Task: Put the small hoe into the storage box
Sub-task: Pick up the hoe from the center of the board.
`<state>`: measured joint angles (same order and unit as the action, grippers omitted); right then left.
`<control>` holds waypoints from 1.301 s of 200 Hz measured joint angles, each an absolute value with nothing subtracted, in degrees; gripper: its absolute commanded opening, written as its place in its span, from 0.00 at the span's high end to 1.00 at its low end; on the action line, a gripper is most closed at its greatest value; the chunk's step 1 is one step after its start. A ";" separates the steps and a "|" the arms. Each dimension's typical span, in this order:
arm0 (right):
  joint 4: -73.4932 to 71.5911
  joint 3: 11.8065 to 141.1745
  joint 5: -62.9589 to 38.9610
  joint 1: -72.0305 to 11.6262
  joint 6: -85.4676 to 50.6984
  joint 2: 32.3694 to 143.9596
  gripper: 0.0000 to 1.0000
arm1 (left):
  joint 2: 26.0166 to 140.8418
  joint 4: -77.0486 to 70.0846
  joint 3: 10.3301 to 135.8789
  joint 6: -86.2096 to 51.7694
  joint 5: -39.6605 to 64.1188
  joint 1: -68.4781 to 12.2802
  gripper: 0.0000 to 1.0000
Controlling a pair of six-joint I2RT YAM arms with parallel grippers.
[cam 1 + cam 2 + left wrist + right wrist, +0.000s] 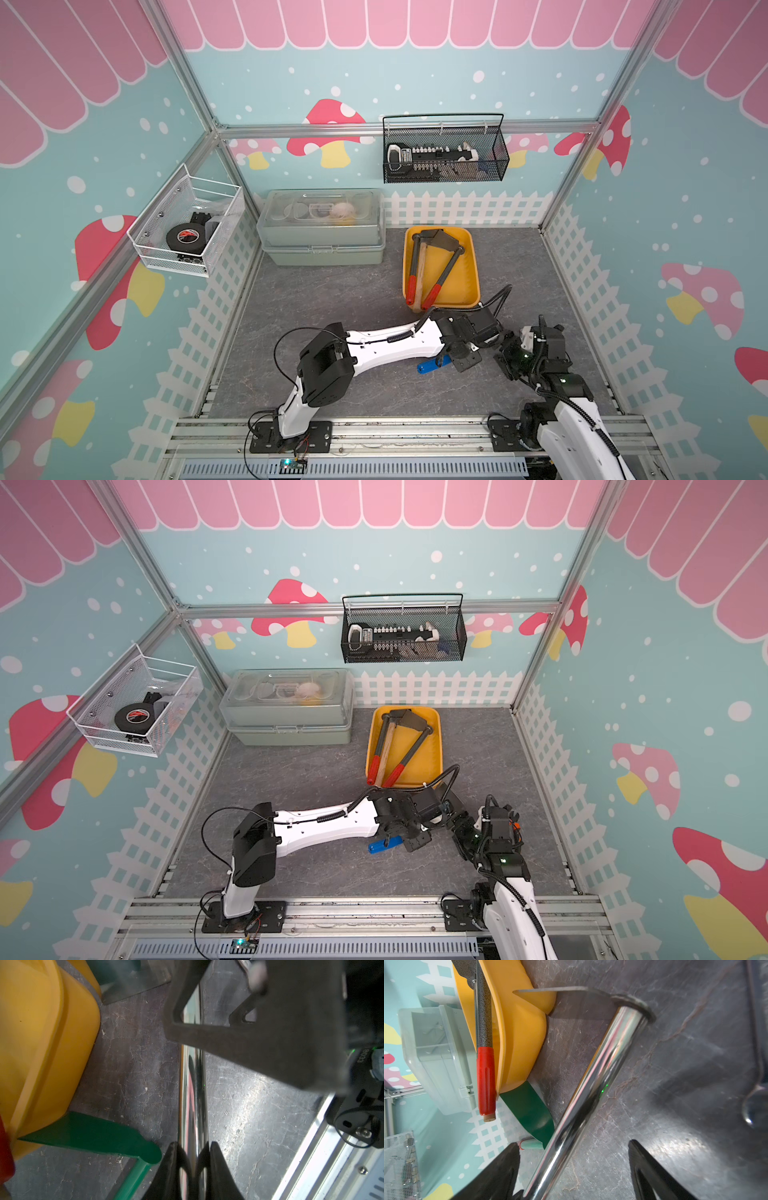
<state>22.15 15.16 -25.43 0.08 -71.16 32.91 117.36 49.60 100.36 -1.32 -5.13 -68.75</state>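
- Closest in, from the left wrist: left hand (193, 1145), pressed together on the chrome shaft of the small hoe (195, 1101), fingertips (172, 1159) tight on either side.
- Far left, up on the side wall: white mesh basket (222, 237) with a black tape roll (185, 237) inside, hung well above the surface (332, 299).
- Against the back fence: grey-green lidded case (320, 232), lid down, its right end near the storage box (461, 286) but apart from it, with a narrow strip of surface between them.
- In front of the case: a wide stretch of bare surface, reaching forward to the left arm's white link.
- Storage box yellow, at the back and right of centre. Inside it, red-gripped tools (433, 292) and a wooden-handled one (421, 266), their handle ends poking over the near rim toward the arms.
- At the foot of the box's near corner: green blade (87, 1136) flat on the surface, its point at the yellow wall. Touching or tucked under, cannot tell.
- Small hoe (430, 365) outside the box, just in front of its near edge. Blue grip end showing left of the left hand in a top view, chrome shaft running on to a thin grey blade just beside the box's rounded corner. Lifted or resting, cannot tell.
- Above, on the back wall: black wire basket (494, 158).
- Right hand (573, 1144), spread wide, one finger on each side of the chrome shaft and touching neither side, close beside the left hand.
- Right of the box: an open strip of surface running up to the right fence.
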 measured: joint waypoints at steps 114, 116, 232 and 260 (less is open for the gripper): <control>8.86 10.41 -26.85 0.08 -78.35 39.92 0.25 | 122.15 49.74 105.86 -2.85 -3.07 -69.17 1.00; 8.69 10.39 -26.85 0.08 -78.39 40.01 0.25 | 122.23 49.76 105.95 -2.87 -2.98 -69.19 1.00; 1.69 7.90 -25.65 0.05 -82.89 43.09 0.59 | 123.87 49.91 107.09 -4.80 -0.99 -69.87 1.00; 1.91 7.55 -25.06 0.08 -83.53 42.30 0.66 | 124.22 49.89 107.09 -5.28 -0.82 -69.89 1.00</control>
